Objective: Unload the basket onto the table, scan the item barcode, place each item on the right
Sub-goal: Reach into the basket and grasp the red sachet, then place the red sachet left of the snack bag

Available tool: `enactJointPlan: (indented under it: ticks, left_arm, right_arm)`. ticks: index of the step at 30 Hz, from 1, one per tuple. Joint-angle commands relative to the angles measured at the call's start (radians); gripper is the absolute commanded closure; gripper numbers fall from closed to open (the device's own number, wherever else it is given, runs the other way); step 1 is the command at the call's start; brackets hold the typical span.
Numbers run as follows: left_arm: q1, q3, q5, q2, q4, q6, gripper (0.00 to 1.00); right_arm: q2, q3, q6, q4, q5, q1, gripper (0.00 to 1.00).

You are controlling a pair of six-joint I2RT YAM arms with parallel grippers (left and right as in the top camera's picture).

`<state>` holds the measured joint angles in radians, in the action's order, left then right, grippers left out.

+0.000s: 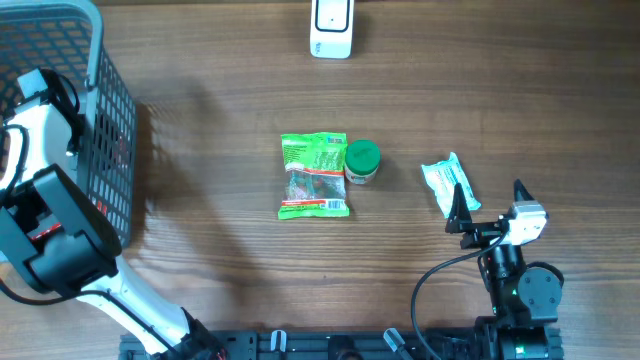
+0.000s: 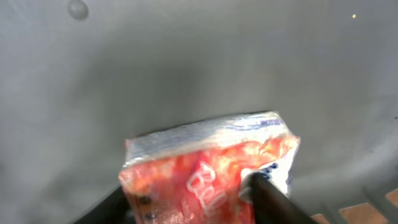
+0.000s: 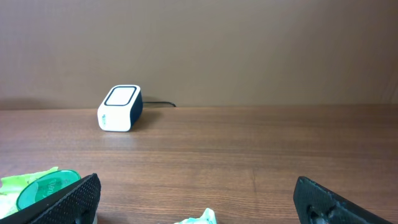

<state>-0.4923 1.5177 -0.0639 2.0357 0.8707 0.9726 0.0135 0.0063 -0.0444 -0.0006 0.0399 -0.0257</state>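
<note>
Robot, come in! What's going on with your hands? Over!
Left hand closed on red packet, inside basket. Right hand open, empty. Scanner far side; green bag and jar mid-table.

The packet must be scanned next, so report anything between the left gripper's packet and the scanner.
The red-and-white plastic packet in the left gripper lies inside the grey mesh basket, so the basket's wall stands between it and the white box-shaped scanner. Past that wall, the wooden table toward it looks bare.
</note>
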Motion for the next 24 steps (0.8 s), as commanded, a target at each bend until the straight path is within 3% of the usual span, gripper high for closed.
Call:
enactJointPlan:
  ticks: [1, 4, 9, 15, 20, 24]
  left_arm:
    - [-0.032, -0.016, 0.058, -0.014, 0.004, -0.001, 0.78]
    - [-0.064, -0.013, 0.054, -0.047, 0.013, -0.001, 0.96]
    - [-0.123, 0.032, 0.005, -0.207, 0.066, -0.001, 0.96]
    - [-0.139, 0.048, -0.153, -0.555, 0.085, -0.001, 0.96]
    - [0.009, 0.048, -0.196, -0.803, 0.08, -0.006, 0.95]
    - [0.279, 0.048, -0.193, -0.867, 0.05, -0.196, 0.93]
  right_arm:
    - [-0.006, -0.001, -0.009, 0.003, -0.014, -0.004, 0.0]
    - [-0.006, -0.001, -0.009, 0.003, -0.014, -0.004, 0.0]
    - [-0.006, -0.001, -0.008, 0.003, -0.014, -0.004, 0.0]
    - [-0.006, -0.001, -0.008, 0.003, -0.014, -0.004, 0.0]
    - [-0.006, -0.001, -0.008, 0.003, -0.014, -0.004, 0.0]
    - [-0.006, -0.001, -0.009, 0.003, -0.014, -0.004, 0.0]
